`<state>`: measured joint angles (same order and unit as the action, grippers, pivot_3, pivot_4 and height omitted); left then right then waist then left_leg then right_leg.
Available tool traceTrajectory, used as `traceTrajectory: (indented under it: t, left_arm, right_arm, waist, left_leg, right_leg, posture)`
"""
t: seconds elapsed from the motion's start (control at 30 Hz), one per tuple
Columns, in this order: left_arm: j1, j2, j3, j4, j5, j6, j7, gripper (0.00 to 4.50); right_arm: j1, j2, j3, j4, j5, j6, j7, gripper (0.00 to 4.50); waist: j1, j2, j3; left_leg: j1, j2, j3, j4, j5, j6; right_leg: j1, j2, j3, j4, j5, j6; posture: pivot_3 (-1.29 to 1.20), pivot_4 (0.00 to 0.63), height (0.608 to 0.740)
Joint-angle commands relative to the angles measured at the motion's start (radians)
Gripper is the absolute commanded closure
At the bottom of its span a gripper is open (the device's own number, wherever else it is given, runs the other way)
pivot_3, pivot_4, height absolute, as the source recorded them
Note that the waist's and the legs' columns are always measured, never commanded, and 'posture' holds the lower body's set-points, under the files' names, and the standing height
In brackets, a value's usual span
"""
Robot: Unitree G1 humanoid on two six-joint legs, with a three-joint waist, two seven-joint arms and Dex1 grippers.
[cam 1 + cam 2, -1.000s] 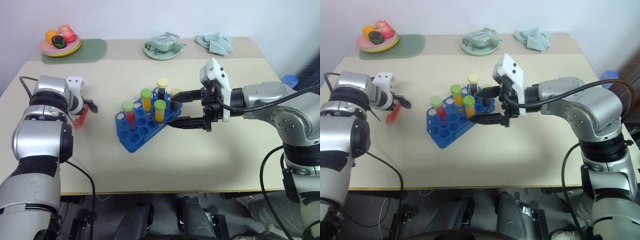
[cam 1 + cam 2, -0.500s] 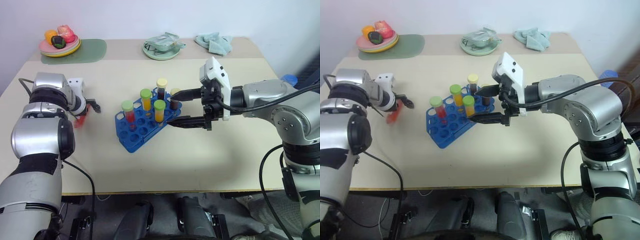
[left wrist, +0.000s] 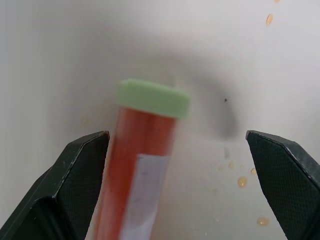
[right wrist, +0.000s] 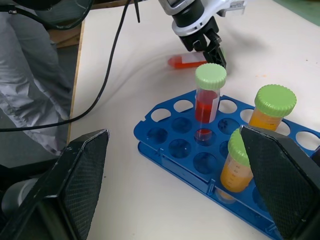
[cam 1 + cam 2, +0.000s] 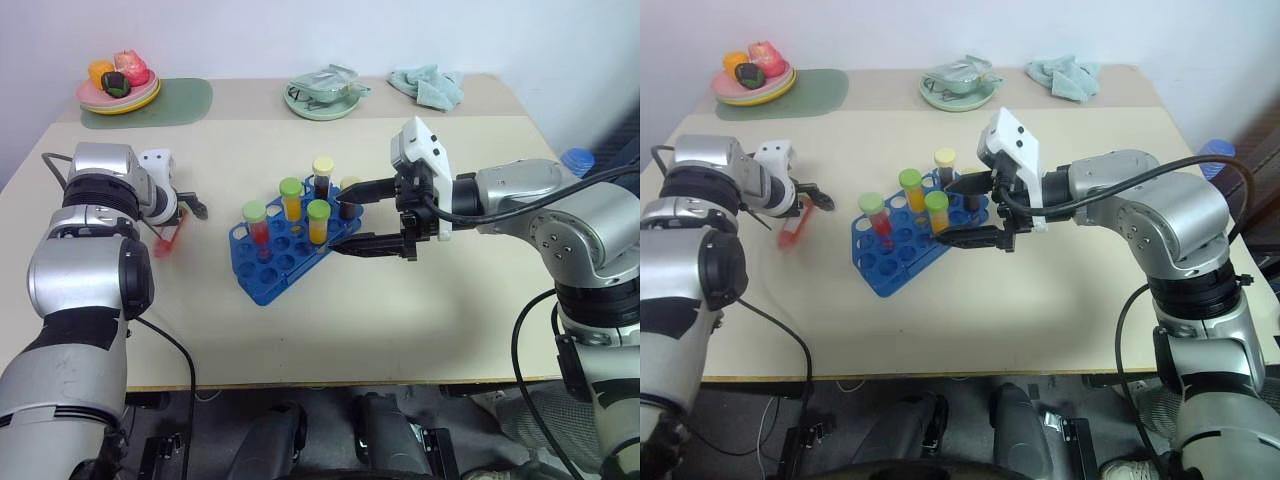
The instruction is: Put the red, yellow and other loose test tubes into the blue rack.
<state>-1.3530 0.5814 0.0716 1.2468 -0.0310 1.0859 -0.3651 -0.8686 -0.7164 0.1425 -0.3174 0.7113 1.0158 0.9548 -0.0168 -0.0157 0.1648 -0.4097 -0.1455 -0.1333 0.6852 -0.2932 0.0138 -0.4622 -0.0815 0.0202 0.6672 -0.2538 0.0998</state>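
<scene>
From my head camera, the bright blue plastic rack with round holes point(image 5: 285, 245) sits mid-table on the pale tabletop point(image 5: 400, 320). Five capped clear tubes stand upright in it: a red one, two yellow-orange ones and two dark brown ones. One more red-filled clear tube point(image 5: 166, 238) lies flat on the table, well left of the rack, under my left gripper point(image 5: 187, 211). My right gripper point(image 5: 350, 228) hangs just beside the rack's right end, its two black fingers spread wide with nothing between them.

In my left wrist view, my fingers stand far apart; the lying red tube with pale green cap point(image 3: 145, 150) is close to one finger, unpinched.

In my right wrist view, my fingers are spread on either side of the blue rack point(image 4: 185, 155), and my left gripper point(image 4: 212, 50) hovers over the lying tube point(image 4: 187, 61) beyond.
</scene>
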Motion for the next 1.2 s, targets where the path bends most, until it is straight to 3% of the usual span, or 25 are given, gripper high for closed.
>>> traceTrajectory:
  t: [0.03,0.07,0.13,0.27,0.5,0.63,0.83,0.93,1.0,1.1,1.2]
  left_arm:
    - [-0.019,0.017,0.012,-0.013,0.003,0.009,0.012,0.01]
    - [-0.018,0.019,0.013,-0.011,0.004,0.006,0.018,0.01]
    - [-0.016,0.02,0.011,-0.009,0.007,-0.002,0.026,0.57]
    - [-0.017,0.017,0.008,-0.007,0.007,0.0,0.029,2.4]
    - [-0.014,0.018,-0.001,-0.009,0.011,0.001,0.017,2.4]
    - [-0.011,0.019,-0.008,-0.015,0.014,-0.001,0.001,3.65]
    - [-0.011,0.03,-0.024,-0.057,0.007,0.005,-0.064,3.73]
    - [0.004,0.048,-0.048,-0.146,0.008,-0.014,-0.124,3.73]
    - [0.023,0.061,0.002,-0.223,-0.04,-0.027,-0.152,3.73]
    - [0.195,0.066,0.145,-0.612,-0.142,-0.278,-0.177,3.73]
    - [0.337,0.045,0.228,-0.89,-0.268,-0.341,-0.27,3.73]
  right_arm:
    - [-0.028,0.005,-0.01,-0.006,-0.005,-0.019,0.01,0.18]
    - [-0.028,0.005,-0.01,-0.006,-0.006,-0.019,0.011,0.18]
    - [-0.028,0.006,-0.012,-0.007,-0.007,-0.018,0.011,0.18]
    - [-0.024,0.005,-0.016,-0.009,-0.005,-0.015,0.01,0.18]
    - [-0.023,0.006,-0.013,-0.004,-0.009,-0.02,0.011,0.18]
    - [-0.023,0.006,-0.011,0.004,-0.014,-0.026,0.016,0.18]
    - [-0.02,0.008,-0.008,0.014,-0.026,-0.04,0.028,0.18]
    - [-0.013,0.008,-0.011,0.015,-0.029,-0.047,0.032,0.18]
    - [-0.005,0.007,-0.016,0.011,-0.029,-0.048,0.031,0.18]
    - [0.031,-0.001,-0.045,-0.009,-0.018,-0.043,0.016,0.18]
    - [0.067,-0.005,-0.081,-0.031,-0.002,-0.032,-0.009,0.18]
  waist:
    - [0.0,0.0,0.0]
    - [0.0,0.0,0.0]
    - [0.0,0.0,0.0]
    - [0.0,0.0,0.0]
    - [-0.001,0.0,0.0]
    - [0.0,0.0,0.0]
    - [-0.001,0.0,0.0]
    - [-0.001,0.0,0.0]
    - [-0.002,0.0,0.0]
    - [-0.004,0.001,0.0]
    - [-0.003,0.0,0.0]
  left_leg:
    - [0.0,0.0,0.0,0.0,0.0,0.0]
    - [0.0,0.0,0.0,0.0,0.0,0.0]
    - [0.0,0.0,0.0,0.0,0.0,0.0]
    - [0.0,0.0,0.0,0.0,0.0,0.0]
    - [0.0,0.0,0.0,0.0,0.0,0.0]
    - [0.0,0.0,0.0,0.0,0.0,0.0]
    - [0.0,0.0,0.0,0.0,0.0,0.0]
    - [0.0,0.0,0.0,0.0,0.0,0.0]
    - [0.0,0.0,0.0,0.0,0.0,0.0]
    - [0.0,0.0,0.0,0.0,0.0,0.0]
    - [0.0,0.0,0.0,0.0,0.0,-0.001]
  right_leg:
    - [0.0,0.0,0.0,0.0,0.0,0.0]
    - [0.0,0.0,0.0,0.0,0.0,0.0]
    - [0.0,0.0,0.0,0.0,0.0,0.0]
    - [0.0,0.0,0.0,0.0,0.0,0.0]
    - [0.0,0.0,0.0,0.0,0.0,0.0]
    - [0.0,0.0,0.0,0.0,0.0,0.0]
    - [0.0,0.0,0.0,0.0,0.0,0.0]
    - [0.0,0.0,0.0,0.0,0.0,0.0]
    - [0.0,0.0,0.0,0.0,0.0,0.0]
    - [0.0,0.0,0.0,0.0,0.0,0.0]
    - [0.0,0.0,0.0,-0.001,0.0,0.0]
  posture:
    - [0.0,0.15,0.74]
    - [0.0,0.15,0.74]
    - [0.0,0.15,0.74]
    - [0.0,0.15,0.74]
    - [0.0,0.15,0.74]
    - [0.0,0.15,0.74]
    - [0.0,0.15,0.74]
    - [0.0,0.15,0.74]
    - [0.0,0.15,0.74]
    - [0.0,0.15,0.74]
    - [0.0,0.15,0.74]
